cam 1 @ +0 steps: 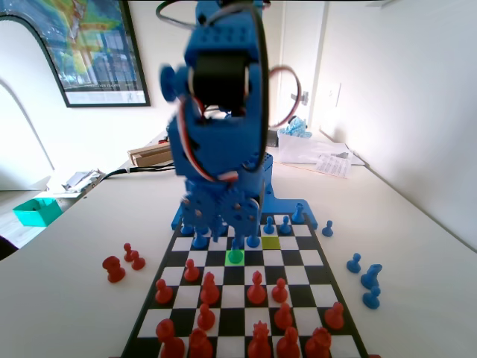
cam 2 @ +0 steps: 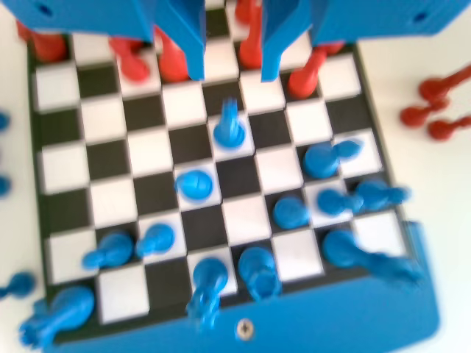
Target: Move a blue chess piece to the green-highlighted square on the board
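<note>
On the board (cam 1: 317, 257), a small blue chess piece (cam 1: 235, 256) stands on the green-highlighted square (cam 1: 227, 261), in the fourth row out from the blue arm. My gripper (cam 1: 227, 224) hangs blurred just behind and above it. In the wrist view my gripper (cam 2: 234, 70) is open: its two jaws come down from the top edge, set apart, with board and a red piece showing between them. The foremost blue pawn (cam 2: 229, 131) stands upright on a white square just below the gap and touches neither jaw. A second blue pawn (cam 2: 195, 184) stands one row nearer the arm.
Near the green one lies a duller olive square (cam 1: 270, 242). Blue pieces (cam 2: 257, 268) crowd the rows at the arm's end, red pieces (cam 1: 257, 289) the opposite end. Off the board lie red pieces (cam 1: 113, 268) left and blue ones (cam 1: 367, 280) right. A teal box (cam 1: 36, 211) sits far left.
</note>
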`<state>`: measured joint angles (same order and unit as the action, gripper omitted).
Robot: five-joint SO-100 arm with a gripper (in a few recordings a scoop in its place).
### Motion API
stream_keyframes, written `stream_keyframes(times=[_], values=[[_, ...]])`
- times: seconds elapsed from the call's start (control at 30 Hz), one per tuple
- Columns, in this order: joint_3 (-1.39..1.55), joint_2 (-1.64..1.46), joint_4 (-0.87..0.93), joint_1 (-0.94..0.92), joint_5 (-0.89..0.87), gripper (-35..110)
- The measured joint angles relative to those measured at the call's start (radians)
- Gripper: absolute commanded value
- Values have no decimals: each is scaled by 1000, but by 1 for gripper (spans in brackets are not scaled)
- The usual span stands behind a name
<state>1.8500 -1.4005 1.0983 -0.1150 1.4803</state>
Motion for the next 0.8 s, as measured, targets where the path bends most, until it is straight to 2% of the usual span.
stream_keyframes(times=[0.37,0.8], values=[[-192,-196,272,-2,37,5],[-209,-588,540,31,138,1]])
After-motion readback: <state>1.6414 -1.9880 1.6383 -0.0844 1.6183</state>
